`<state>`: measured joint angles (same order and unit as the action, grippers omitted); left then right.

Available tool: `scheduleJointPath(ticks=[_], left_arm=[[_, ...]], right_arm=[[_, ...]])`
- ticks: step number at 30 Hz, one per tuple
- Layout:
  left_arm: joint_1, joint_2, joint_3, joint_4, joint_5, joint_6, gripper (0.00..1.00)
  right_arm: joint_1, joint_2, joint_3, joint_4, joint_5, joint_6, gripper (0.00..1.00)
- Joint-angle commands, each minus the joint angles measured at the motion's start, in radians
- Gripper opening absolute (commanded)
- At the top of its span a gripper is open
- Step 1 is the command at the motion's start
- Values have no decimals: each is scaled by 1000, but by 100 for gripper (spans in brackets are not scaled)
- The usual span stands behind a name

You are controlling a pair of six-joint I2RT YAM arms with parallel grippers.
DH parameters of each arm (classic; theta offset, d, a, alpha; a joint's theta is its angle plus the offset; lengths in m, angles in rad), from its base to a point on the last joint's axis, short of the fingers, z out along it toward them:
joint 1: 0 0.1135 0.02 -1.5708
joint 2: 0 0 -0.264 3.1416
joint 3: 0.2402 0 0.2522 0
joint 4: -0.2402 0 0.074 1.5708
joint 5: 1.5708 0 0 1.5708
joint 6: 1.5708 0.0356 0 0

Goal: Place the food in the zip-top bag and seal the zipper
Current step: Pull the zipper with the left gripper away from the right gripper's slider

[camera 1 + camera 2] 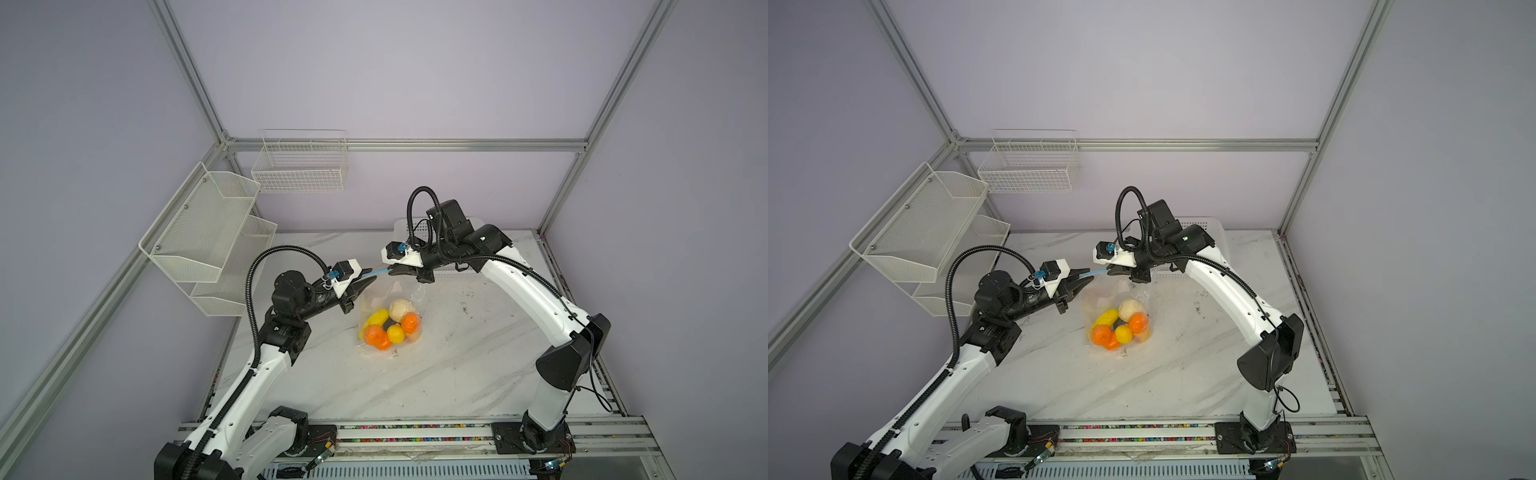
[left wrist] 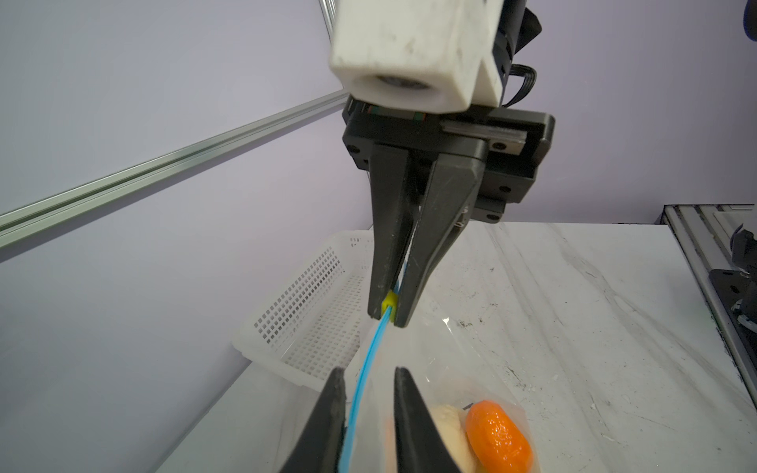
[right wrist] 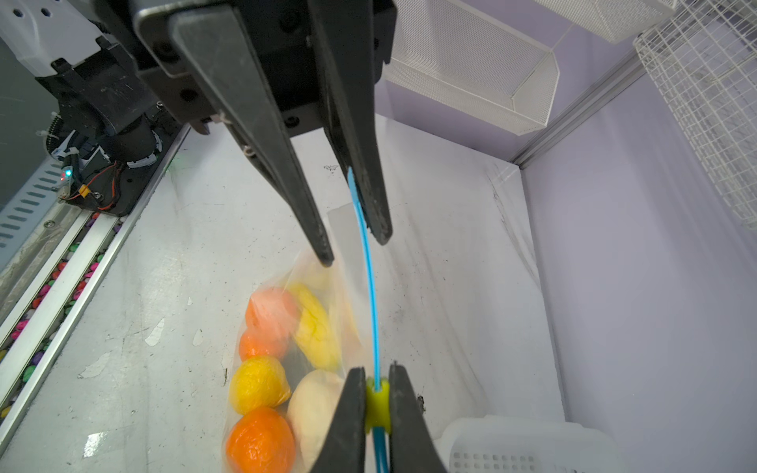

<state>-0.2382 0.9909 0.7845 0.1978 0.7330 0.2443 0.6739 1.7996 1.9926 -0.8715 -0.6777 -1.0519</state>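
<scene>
My right pincer (image 3: 376,372) is clenched on the small yellow tab (image 3: 377,403) of the thin light-blue zipper strip (image 3: 370,286). My left pincer (image 2: 368,374) is released, its jaws apart, with the strip running between them and lying against one finger. The large crinkly transparent zip-top bag (image 1: 376,297) hangs below both pincers. Its base sits near the middle of the white marbled bench (image 1: 457,374), with the orange, yellow and cream toy food (image 1: 390,326) inside.
</scene>
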Motion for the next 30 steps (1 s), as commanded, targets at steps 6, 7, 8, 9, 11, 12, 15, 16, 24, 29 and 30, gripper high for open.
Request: scheduleJointPath(ticks=[6,7,8,9,11,12,15,16,24,29,30], left_arm=[[-5,3,58,25,11,-16,9],[-5,2,58,22,8,-14,6],[-5,0,58,19,5,-11,4],[-6,-1,59,14,2,-9,2],[-5,-8,61,0,-11,3,0],[-6,-10,61,-6,-17,8,0],[-5,-23,63,-30,-28,27,0],[-4,-30,63,-38,-32,37,0],[-4,-101,13,-48,-156,71,0],[-2,-120,12,-90,-213,109,0],[-2,-122,10,-93,-226,114,0]], right_arm=[[-3,3,32,-31,-19,-3,7],[-4,3,34,-30,-17,-2,7],[-4,4,32,-30,-17,-2,7],[-4,4,33,-30,-17,-2,7],[-3,4,33,-29,-16,-2,7],[-4,4,33,-30,-15,-3,7],[-4,4,34,-30,-11,-5,7],[-4,4,32,-29,-8,-6,7],[-4,-4,37,-30,1,-5,8],[-3,-9,35,-29,16,-5,9],[-4,-11,35,-30,18,-6,9]])
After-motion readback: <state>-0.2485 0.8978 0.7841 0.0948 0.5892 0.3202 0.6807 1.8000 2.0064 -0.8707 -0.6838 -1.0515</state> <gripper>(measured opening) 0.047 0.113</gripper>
